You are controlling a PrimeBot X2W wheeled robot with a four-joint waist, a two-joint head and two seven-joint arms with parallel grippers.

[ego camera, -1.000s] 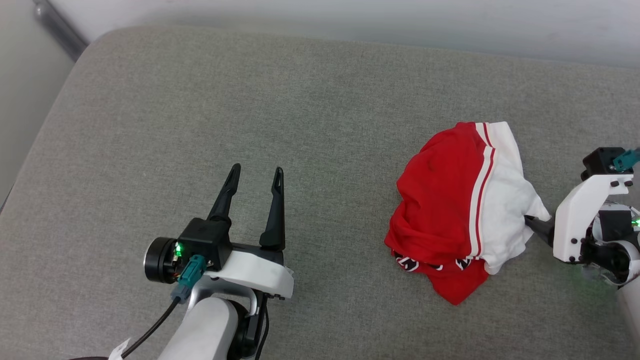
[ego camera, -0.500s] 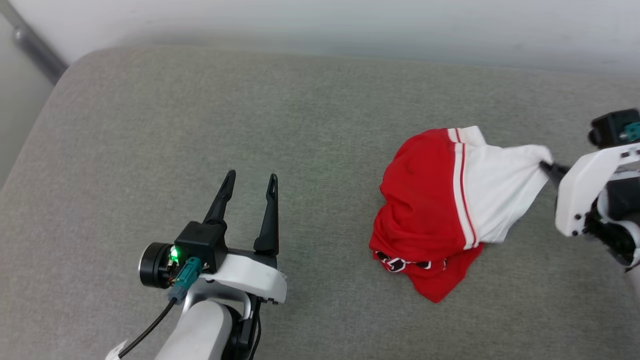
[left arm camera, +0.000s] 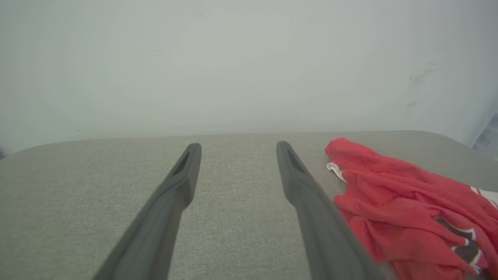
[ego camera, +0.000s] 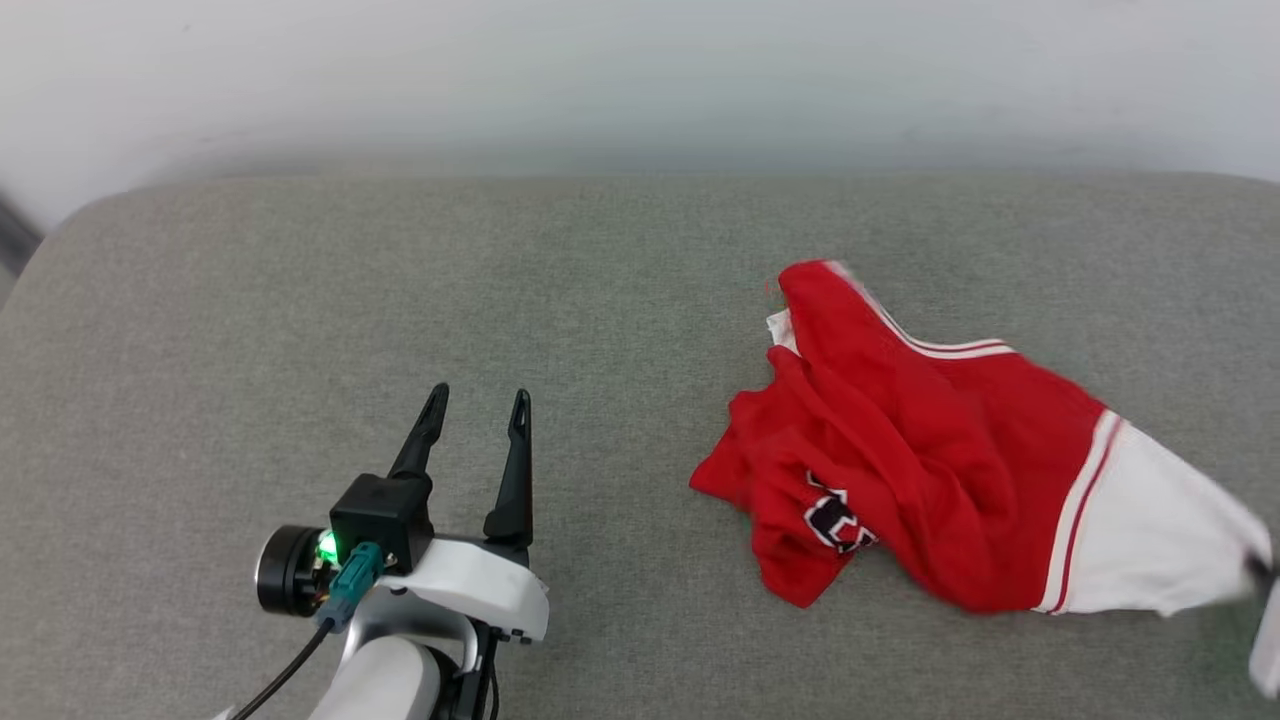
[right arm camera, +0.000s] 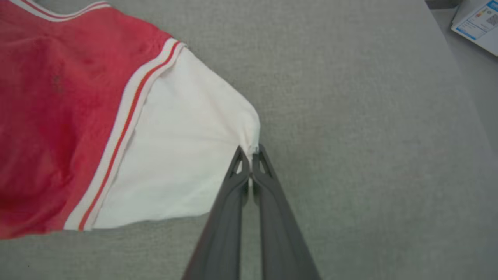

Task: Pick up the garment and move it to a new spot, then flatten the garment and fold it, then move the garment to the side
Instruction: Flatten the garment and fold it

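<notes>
Pinching the garment (ego camera: 900, 450) by its sleeve, right claw (right arm camera: 251, 152); print partly hidden.

A grey woven cushioned surface (ego camera: 620, 300) with rounded corners spreads wide across the head view. Behind its far edge stands a plain pale wall (ego camera: 640, 80), which the left wrist view shows faintly smudged toward its right side. In the right wrist view, past the surface's edge, a white printed sheet (right arm camera: 476, 23) with blue markings lies on a lighter grey floor (right arm camera: 482, 77).
</notes>
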